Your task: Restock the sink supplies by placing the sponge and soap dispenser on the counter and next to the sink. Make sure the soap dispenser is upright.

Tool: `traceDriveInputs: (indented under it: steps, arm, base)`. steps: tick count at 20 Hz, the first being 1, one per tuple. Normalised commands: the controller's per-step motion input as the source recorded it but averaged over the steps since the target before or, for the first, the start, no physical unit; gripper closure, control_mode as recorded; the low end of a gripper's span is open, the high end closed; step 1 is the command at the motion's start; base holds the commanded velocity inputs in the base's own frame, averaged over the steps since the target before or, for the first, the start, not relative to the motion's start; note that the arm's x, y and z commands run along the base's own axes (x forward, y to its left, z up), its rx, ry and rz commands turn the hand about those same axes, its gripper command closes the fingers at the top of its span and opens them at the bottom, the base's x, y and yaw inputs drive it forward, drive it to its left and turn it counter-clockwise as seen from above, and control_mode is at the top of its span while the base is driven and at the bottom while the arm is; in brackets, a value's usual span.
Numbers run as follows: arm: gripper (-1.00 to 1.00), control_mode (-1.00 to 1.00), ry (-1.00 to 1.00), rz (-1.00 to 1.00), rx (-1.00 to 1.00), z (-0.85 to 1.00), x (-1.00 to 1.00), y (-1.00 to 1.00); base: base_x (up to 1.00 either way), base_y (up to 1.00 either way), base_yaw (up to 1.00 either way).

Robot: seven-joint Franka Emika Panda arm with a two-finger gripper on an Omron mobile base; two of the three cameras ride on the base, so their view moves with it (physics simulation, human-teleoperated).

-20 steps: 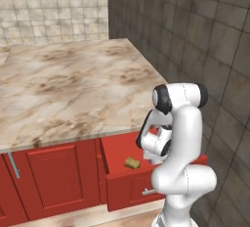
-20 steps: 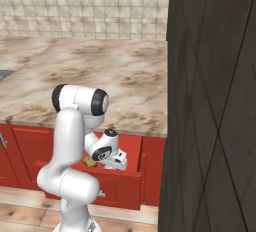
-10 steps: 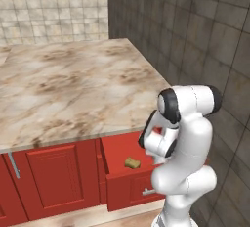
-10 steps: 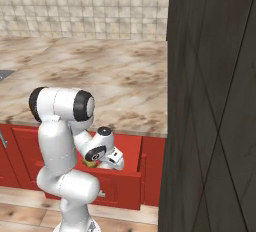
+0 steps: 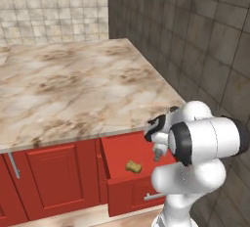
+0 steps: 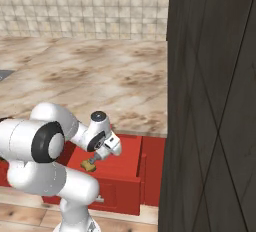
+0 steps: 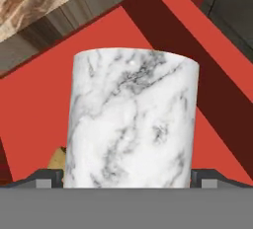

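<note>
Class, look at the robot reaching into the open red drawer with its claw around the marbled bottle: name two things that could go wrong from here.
1. The closed claw holds the soap dispenser tilted; setting it down like that may tip it, and it must end upright.
2. The sponge lies right beside it in the drawer; the fingers could knock or pinch it.
3. The counter edge overhangs the drawer, so lifting straight up might strike it.

An open red drawer juts from the red cabinet fronts. Beige tiles cover the back wall, and a dark grey tiled wall rises on the right.
</note>
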Motion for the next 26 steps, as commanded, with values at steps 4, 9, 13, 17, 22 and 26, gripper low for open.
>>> traceDriveInputs:
  steps: [4,9,13,17,22,26]
  arm:
    - [1.00,-1.00,0.08,-0.07,0.00,1.00,-0.05,0.00]
    - [1.00,-1.00,0.16,-0.07,0.01,1.00,-0.27,0.00]
    - [1.00,-1.00,0.14,-0.06,0.04,0.99,-0.80,0.00]
    - [1.00,-1.00,0.05,-0.02,0.00,0.71,-0.89,0.25]
    - [1.00,-1.00,0.00,0.00,0.00,-0.01,-0.43,0.41]
    - [1.00,-1.00,0.09,0.02,-0.01,-0.01,-0.06,0.58]
  base:
    - [0.00,0.00,0.00]
    - [0.00,0.00,0.00]
    - [0.00,0.00,0.00]
    - [0.00,0.00,0.00]
    - [0.00,0.00,0.00]
    - [0.00,0.00,0.00]
